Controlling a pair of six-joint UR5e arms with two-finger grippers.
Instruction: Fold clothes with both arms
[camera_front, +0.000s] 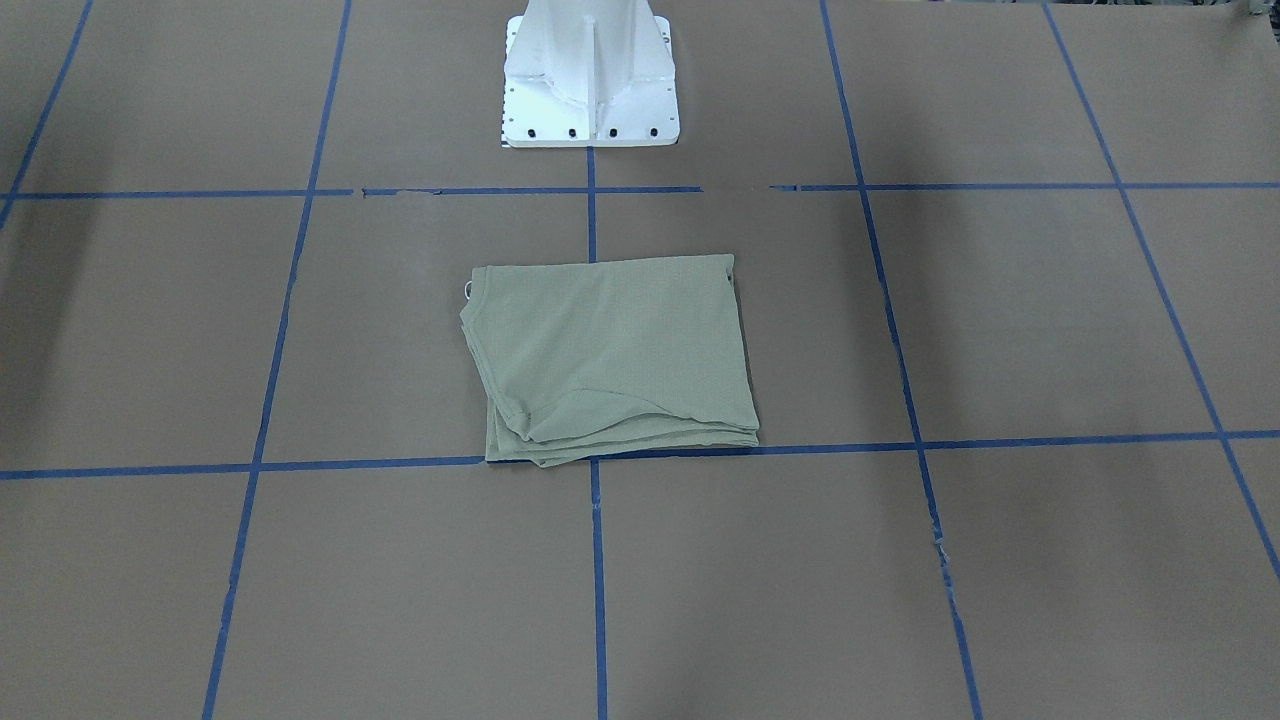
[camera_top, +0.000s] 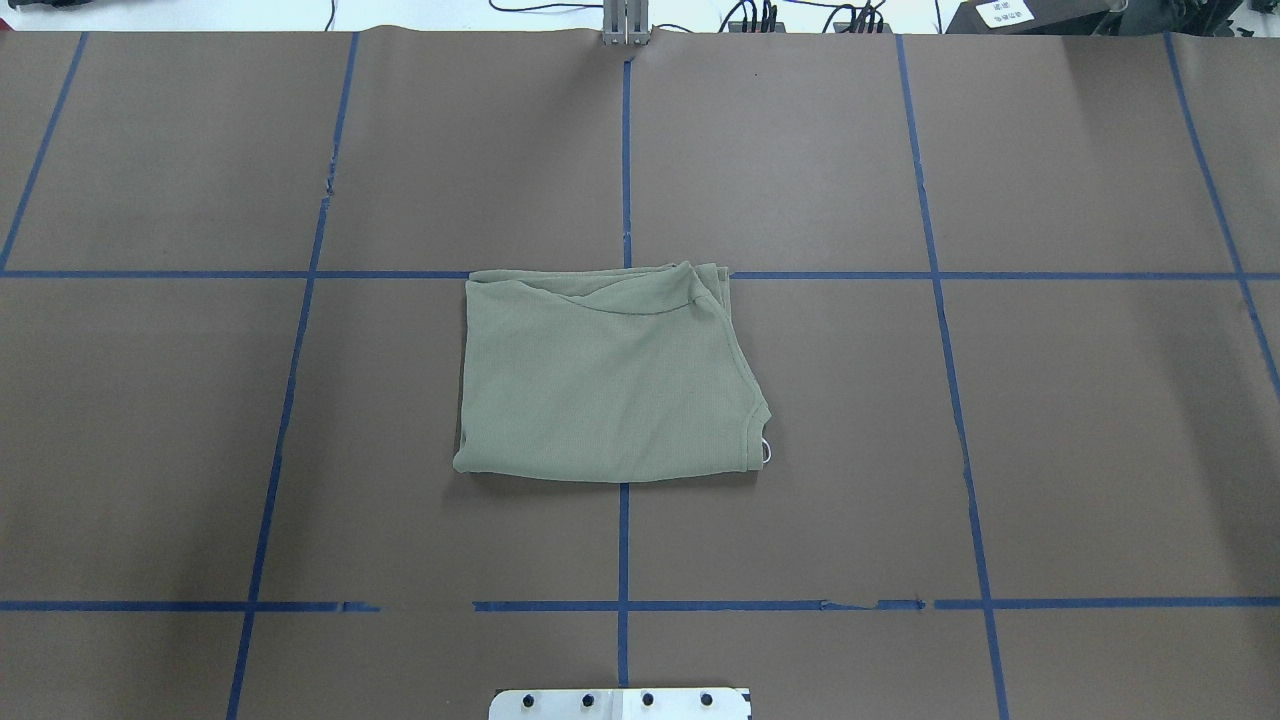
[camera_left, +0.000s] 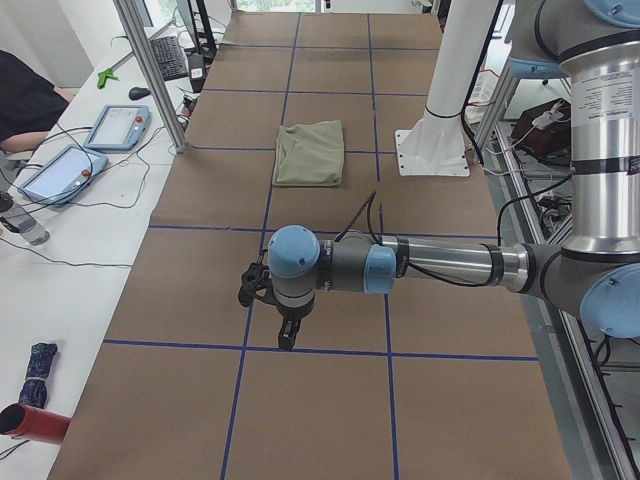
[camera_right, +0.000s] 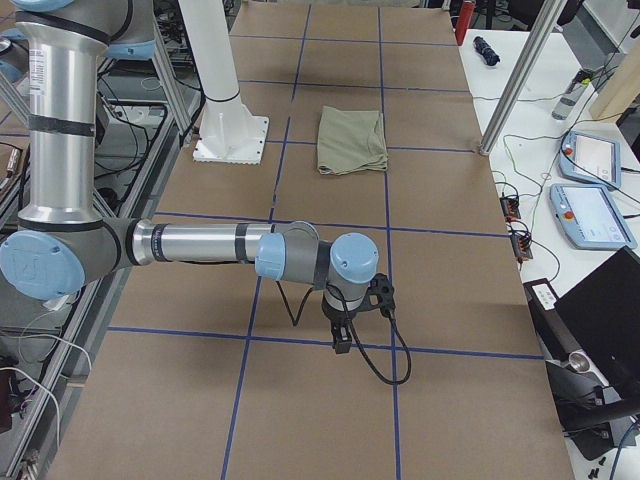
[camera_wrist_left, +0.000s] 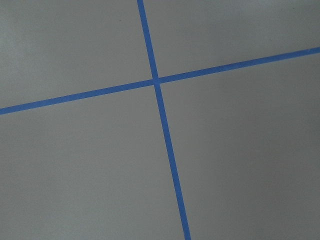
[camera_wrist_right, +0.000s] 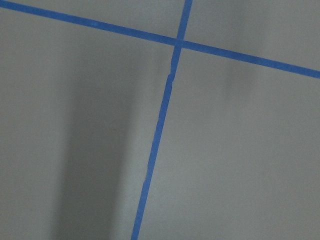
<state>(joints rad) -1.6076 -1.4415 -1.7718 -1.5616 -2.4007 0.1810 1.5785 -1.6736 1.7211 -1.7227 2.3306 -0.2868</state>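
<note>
The sage-green shirt (camera_front: 615, 360) lies folded into a compact rectangle at the middle of the brown table, also in the overhead view (camera_top: 605, 385) and both side views (camera_left: 311, 152) (camera_right: 351, 140). A bit of white shows at one corner (camera_top: 767, 452). No arm is near it. My left gripper (camera_left: 287, 335) hangs well above the table far toward the left end. My right gripper (camera_right: 341, 340) hangs well above it far toward the right end. I cannot tell whether either is open or shut. Both wrist views show only bare table and blue tape.
The white pedestal base (camera_front: 590, 80) stands behind the shirt at the robot's side. Blue tape lines (camera_top: 623, 545) grid the table. Teach pendants (camera_left: 115, 125) (camera_right: 590, 215) and cables lie on the white side benches, with aluminium posts (camera_left: 150, 70) (camera_right: 520, 80) at the table's far edge.
</note>
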